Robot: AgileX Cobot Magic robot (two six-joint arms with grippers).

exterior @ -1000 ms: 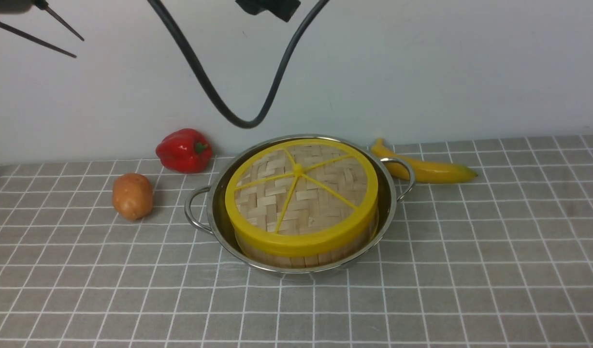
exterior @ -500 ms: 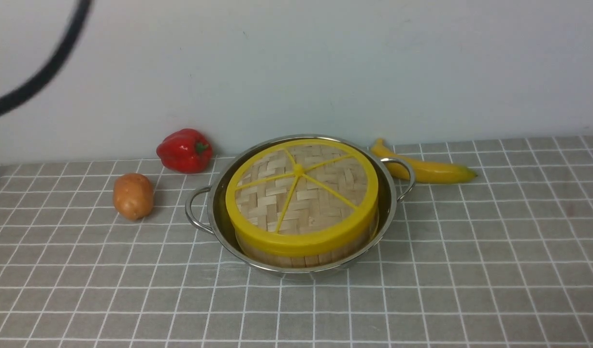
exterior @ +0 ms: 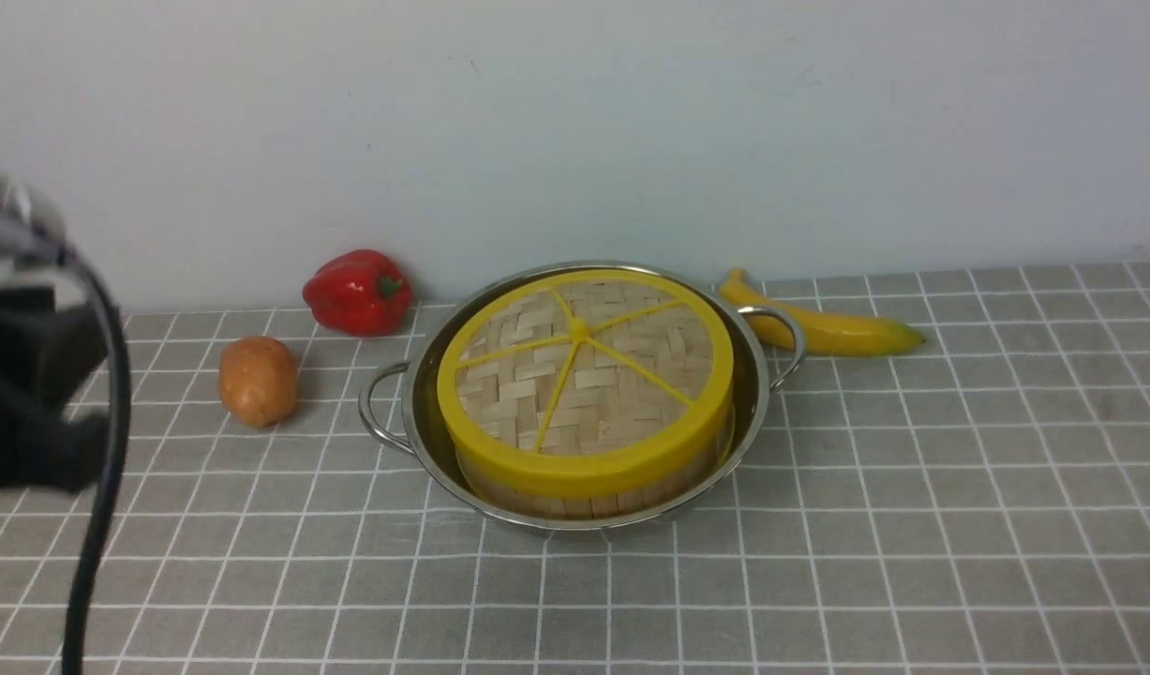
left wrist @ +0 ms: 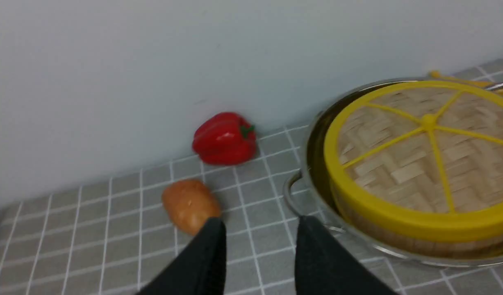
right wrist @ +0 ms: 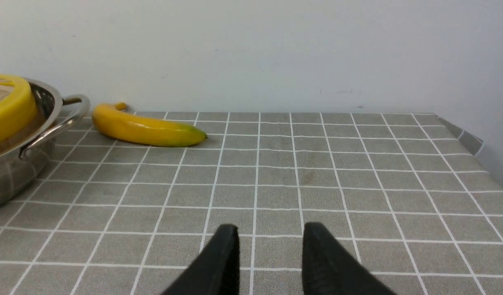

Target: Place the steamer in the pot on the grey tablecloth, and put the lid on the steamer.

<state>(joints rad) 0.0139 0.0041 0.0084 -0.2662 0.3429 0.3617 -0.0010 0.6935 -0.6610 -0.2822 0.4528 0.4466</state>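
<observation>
The shiny pot point(exterior: 754, 398) stands mid-table on the grey tablecloth point(exterior: 912, 525). Inside it sits the bamboo steamer point(exterior: 575, 506), of which only a strip of wall shows. The woven lid point(exterior: 584, 375) with yellow rim and spokes lies flat on the steamer. My left arm point(exterior: 31, 394) is a blurred dark shape at the left edge, well clear of the pot. In the left wrist view my left gripper point(left wrist: 259, 223) is open over bare cloth, beside the pot's handle point(left wrist: 292, 196). My right gripper point(right wrist: 269, 229) is open over cloth, right of the pot point(right wrist: 50, 123).
A red pepper point(exterior: 357, 292) lies by the wall and a potato point(exterior: 257, 380) sits left of the pot. A banana point(exterior: 828, 323) lies behind the pot's right handle. The wall runs close behind. The cloth's right edge point(right wrist: 464, 137) meets a side wall.
The left arm and its cable left the top of the front view and now show low at the left edge. Pot, steamer and lid have not moved.
</observation>
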